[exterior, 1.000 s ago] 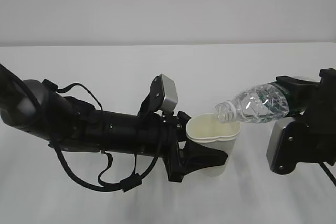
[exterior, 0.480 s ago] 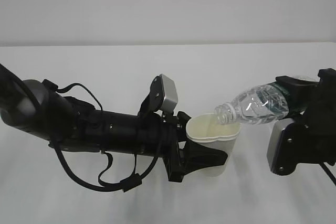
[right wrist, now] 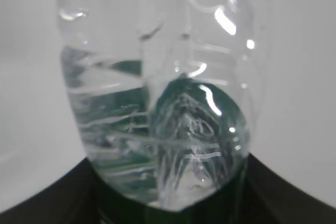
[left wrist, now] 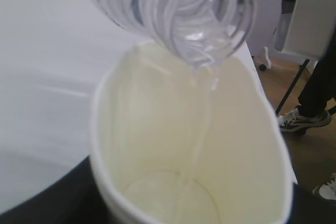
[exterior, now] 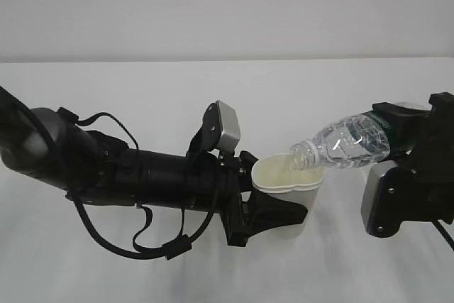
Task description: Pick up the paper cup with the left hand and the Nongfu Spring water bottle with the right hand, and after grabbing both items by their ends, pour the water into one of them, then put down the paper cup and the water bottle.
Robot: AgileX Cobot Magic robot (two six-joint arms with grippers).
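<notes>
Left hand: At the left of the exterior view I had the left hand [exterior: 266, 211] stretched out nearly level, its jaws clamped around the lower body of the paper cup [exterior: 287, 193].
Paper cup: It stood upright in that grip, lifted clear of the white table [exterior: 213, 90], its rim squeezed a little out of round; in the left wrist view its cream inside [left wrist: 210, 145] faced my camera.
Water: A thin clear stream of water [left wrist: 202, 135] ran from the bottle mouth down the cup's inner wall toward the bottom.
Key relation: The bottle mouth [exterior: 301, 155] sat just above the cup's right rim, and the bottle's long axis ran from there up and to the right, neck lowest.
Nongfu Spring water bottle: The Nongfu Spring water bottle [exterior: 351, 143] lay tilted close to horizontal, part full.
Right hand: At the far right, the right hand [exterior: 408, 133] gripped the bottle's base end, at the green label [exterior: 383, 127].
My judgement: Levelling the bottle about its base should stop the pour without touching the rim.
</notes>
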